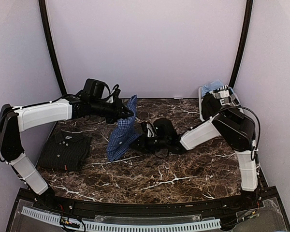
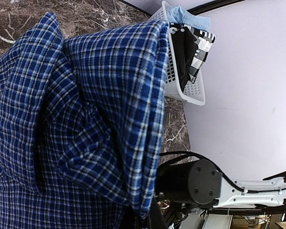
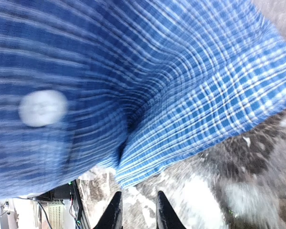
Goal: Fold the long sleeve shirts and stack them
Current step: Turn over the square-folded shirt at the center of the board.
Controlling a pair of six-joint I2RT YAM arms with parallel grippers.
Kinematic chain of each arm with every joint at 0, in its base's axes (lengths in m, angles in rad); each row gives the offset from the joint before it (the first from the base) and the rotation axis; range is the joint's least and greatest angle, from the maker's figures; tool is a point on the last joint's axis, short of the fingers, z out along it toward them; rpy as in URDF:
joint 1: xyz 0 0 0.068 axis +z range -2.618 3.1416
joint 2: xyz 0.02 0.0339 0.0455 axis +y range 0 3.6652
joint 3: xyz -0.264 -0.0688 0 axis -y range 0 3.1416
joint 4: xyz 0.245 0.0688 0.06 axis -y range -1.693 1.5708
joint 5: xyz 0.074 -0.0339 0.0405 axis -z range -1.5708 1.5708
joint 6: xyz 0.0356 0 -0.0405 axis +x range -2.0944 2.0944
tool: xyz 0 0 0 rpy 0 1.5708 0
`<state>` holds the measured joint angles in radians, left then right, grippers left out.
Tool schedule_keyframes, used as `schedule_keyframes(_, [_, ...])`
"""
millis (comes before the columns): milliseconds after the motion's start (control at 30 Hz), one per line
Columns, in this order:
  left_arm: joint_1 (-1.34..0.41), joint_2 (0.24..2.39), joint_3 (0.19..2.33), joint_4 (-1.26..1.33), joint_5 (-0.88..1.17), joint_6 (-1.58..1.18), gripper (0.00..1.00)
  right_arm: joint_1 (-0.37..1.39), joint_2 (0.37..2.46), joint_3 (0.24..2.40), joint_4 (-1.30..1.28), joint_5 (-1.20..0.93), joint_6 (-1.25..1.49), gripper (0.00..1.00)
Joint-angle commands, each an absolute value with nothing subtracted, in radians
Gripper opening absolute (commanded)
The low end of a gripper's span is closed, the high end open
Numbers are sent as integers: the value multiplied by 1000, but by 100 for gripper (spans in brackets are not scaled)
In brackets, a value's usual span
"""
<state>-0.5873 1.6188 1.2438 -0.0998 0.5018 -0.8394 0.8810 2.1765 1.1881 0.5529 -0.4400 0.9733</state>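
The dark shirt [image 1: 65,151] lies folded flat on the marble table [image 1: 183,171], near the left edge. Mid-table, the right gripper [image 3: 137,214] has its fingers slightly apart with nothing between them, just short of the blue checked shirt [image 1: 121,139]. The left gripper [image 1: 127,112] is clamped on that shirt's top edge, holding it up while its lower end reaches the table. A white basket [image 2: 187,90] of clothes stands at the far right.
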Motion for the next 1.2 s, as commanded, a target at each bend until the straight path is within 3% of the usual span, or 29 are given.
schedule_keyframes(0, [-591,1572,1249,-121,493,-786,0,863,2023,1114,528,-343,945,22])
schedule_keyframes(200, [-664,1599,1243,-149,455,-772,0,824,1728,1007,282,-137,878,29])
schedule_keyframes(367, [-847,1726,1258,-101,405,-820,3,766,1460,840,135,-33,858,47])
schedule_keyframes(533, [-1003,1920,1423,-101,408,-835,39,756,1276,728,-55,73,838,65])
schedule_keyframes(633, [-1024,1943,1465,-105,401,-830,52,756,1206,665,-99,74,844,73])
schedule_keyframes(833, [-988,1873,1474,-187,297,-785,55,758,1203,610,-131,46,838,76])
schedule_keyframes(1167, [-763,1678,1220,-253,222,-709,57,810,1347,616,-104,8,832,74])
